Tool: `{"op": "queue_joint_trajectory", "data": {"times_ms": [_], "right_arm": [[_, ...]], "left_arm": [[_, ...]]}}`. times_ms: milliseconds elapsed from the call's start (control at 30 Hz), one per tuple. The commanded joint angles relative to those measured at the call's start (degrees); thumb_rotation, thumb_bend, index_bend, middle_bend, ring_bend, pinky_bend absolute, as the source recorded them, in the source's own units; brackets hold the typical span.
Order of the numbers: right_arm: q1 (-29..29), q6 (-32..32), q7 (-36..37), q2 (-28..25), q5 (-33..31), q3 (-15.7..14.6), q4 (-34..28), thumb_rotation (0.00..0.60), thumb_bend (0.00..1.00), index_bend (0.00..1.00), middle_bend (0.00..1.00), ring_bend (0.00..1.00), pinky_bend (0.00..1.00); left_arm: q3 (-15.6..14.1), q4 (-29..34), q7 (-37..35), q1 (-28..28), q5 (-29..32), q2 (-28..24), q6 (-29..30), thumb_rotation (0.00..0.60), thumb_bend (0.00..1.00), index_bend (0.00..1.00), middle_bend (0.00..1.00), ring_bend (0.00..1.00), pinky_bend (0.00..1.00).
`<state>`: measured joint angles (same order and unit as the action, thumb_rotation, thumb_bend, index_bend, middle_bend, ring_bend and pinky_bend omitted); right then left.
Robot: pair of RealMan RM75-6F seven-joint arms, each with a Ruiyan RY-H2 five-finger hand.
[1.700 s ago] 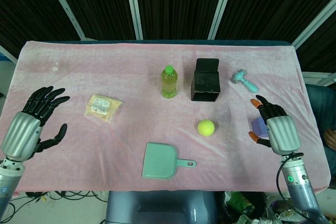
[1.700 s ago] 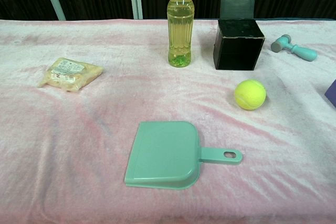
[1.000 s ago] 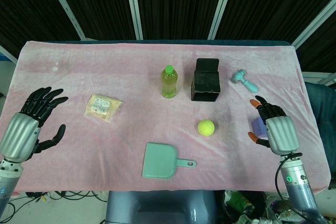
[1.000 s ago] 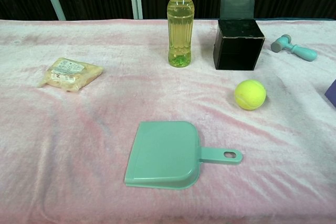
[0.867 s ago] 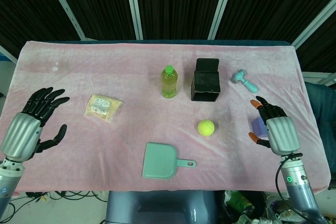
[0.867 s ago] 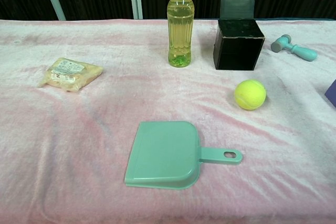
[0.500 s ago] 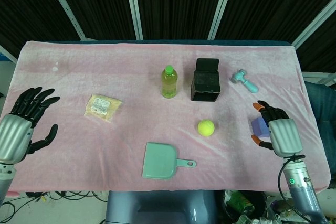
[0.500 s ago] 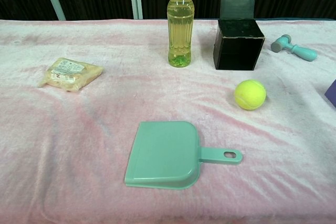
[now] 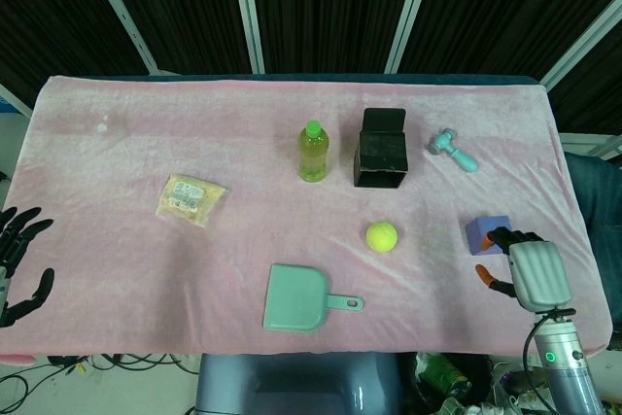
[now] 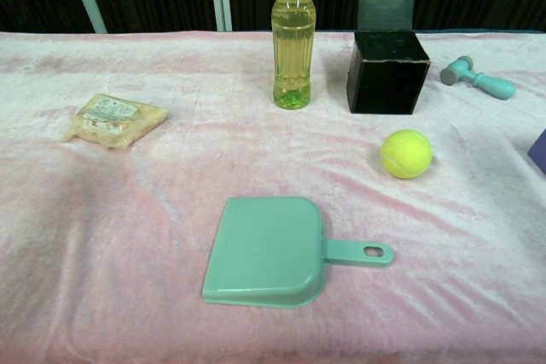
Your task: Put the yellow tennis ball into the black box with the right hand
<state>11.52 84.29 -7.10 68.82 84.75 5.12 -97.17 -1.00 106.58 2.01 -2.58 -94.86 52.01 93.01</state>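
The right hand (image 9: 530,274) is raised at the surface's near right edge, fingers apart and holding nothing; the left hand (image 9: 12,264) is likewise spread and empty at the far left edge. The yellow tennis ball (image 9: 381,236) lies on the pink surface (image 9: 146,143), in front of the black box (image 9: 381,151) and apart from it.

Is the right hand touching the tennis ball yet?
Apart. The head view shows the right hand near the table's right edge beside the purple block, with bare pink cloth between it and the tennis ball.
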Motion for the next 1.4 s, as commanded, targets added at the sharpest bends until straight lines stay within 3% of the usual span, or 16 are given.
{"op": "queue_joint_trajectory", "data": {"times_ms": [33,133,333,400,533,700,1167,1400], "right_arm": [[-1.4,1.0,0.8,1.5,-0.4,-0.8,1.0,0.6,0.36,0.88,0.77,0.8,0.81],[-2.4,1.0,0.2,2.5,-0.8,-1.8,2.0,0.6,0.48,0.99,0.87,0.89,0.91],[-3.5,-2.2,-1.6,6.8,-1.1,-5.1,7.2,0.6,0.71,1.0,0.95,0.96,1.0],[-3.1,-4.0,-1.8,7.7,-1.3,-5.6,8.1,0.6,0.74,1.0,0.95,0.97,1.0],[-0.2,-11.0,-2.5,10.8,-2.8,-5.8,10.8,0.6,0.77,1.0,0.97,0.99,1.0],[2.1,-14.4,-3.3,13.6,-4.0,-4.2,13.1,0.6,0.79,1.0,0.97,0.99,1.0],[6.8,-19.8,-4.8,19.2,-8.4,-0.2,15.1,0.6,0.82,1.0,0.97,0.99,1.0],[9.6,-22.1,-6.2,24.9,-10.6,1.7,17.8,0.6,0.83,1.0,0.97,0.99,1.0]], "left_arm": [[-1.7,-4.4,-0.9,1.6,1.0,2.5,-0.9,0.6,0.45,0.17,0.1,0.04,0.07],[-2.0,-7.2,-0.1,1.8,1.3,3.9,-1.5,0.6,0.45,0.17,0.1,0.04,0.07],[-1.6,-9.6,0.9,2.2,5.0,5.2,-3.7,0.6,0.45,0.17,0.1,0.04,0.07],[-1.4,-9.3,0.6,2.1,5.3,5.1,-3.9,0.6,0.45,0.17,0.1,0.04,0.06],[-1.4,-9.1,0.5,2.1,5.2,5.0,-4.2,0.6,0.45,0.17,0.1,0.04,0.06],[-1.4,-9.2,0.5,2.1,5.2,4.9,-4.5,0.6,0.45,0.17,0.1,0.04,0.06],[-1.1,-9.6,0.6,2.3,6.2,4.9,-5.2,0.6,0.45,0.17,0.1,0.04,0.06],[-0.9,-9.7,0.7,2.4,6.6,5.0,-5.4,0.6,0.45,0.17,0.1,0.04,0.06]]}}
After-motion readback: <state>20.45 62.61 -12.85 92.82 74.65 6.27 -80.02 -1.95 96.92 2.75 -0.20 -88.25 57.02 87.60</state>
